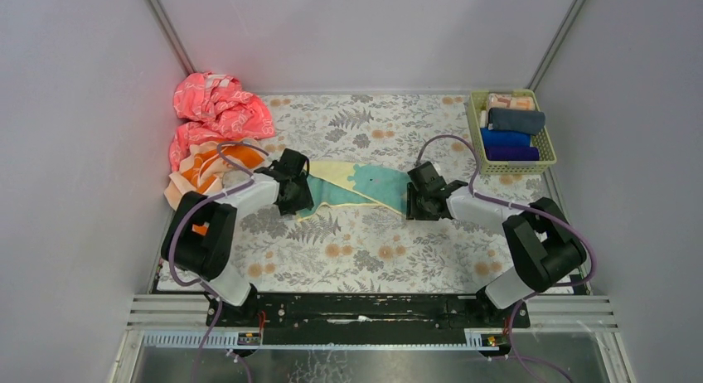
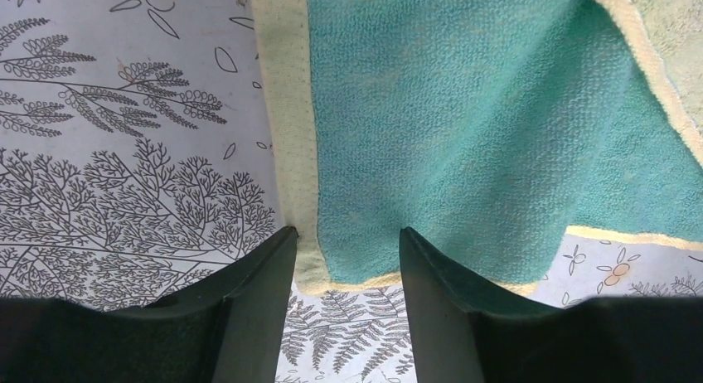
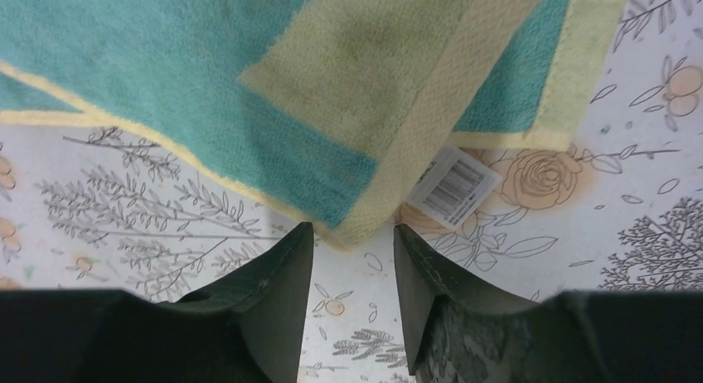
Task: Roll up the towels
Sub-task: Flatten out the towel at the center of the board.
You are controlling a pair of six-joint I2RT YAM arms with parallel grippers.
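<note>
A mint-teal towel with pale yellow borders lies flat on the floral table between my two grippers. My left gripper is at its left end. In the left wrist view that gripper stands open, and the towel's corner lies flat between the fingertips. My right gripper is at the right end, open, with a folded-over corner of the towel just ahead of its tips. A white barcode label pokes out there. An orange and peach towel lies crumpled at the far left.
A crumpled pink-red cloth lies in the back left corner, behind the orange towel. A pale green basket at the back right holds several rolled towels. Grey walls close in the table on three sides.
</note>
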